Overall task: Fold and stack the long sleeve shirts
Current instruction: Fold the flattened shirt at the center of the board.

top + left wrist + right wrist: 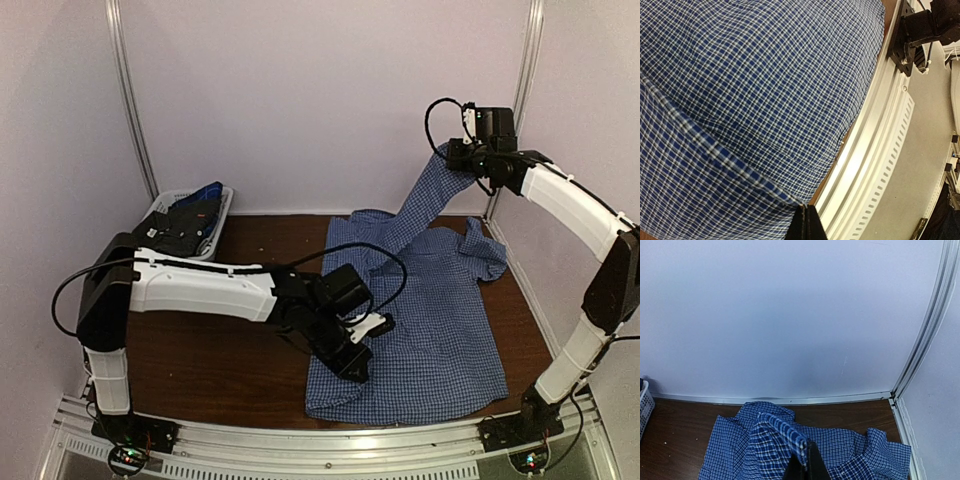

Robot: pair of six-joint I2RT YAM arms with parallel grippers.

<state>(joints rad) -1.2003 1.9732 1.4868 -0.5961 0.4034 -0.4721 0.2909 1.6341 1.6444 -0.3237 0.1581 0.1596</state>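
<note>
One blue-and-white checked long sleeve shirt [435, 335] lies spread on the brown table at centre right. My left gripper [354, 367] is low at the shirt's left side, shut on a fold of its fabric [750, 90]; the closed fingertips [807, 220] pinch a hem edge. My right gripper [453, 155] is raised high at the back right, shut on the end of a sleeve [420, 195] that stretches up from the shirt. In the right wrist view the cuff [787, 432] hangs from the closed fingertips [815, 465], with the shirt body [855, 447] below.
A white lattice basket [222, 215] with dark clothing stands at the back left. The metal rail [875, 165] runs along the near table edge, close to the shirt's hem. Pale walls [790, 315] enclose the back and sides.
</note>
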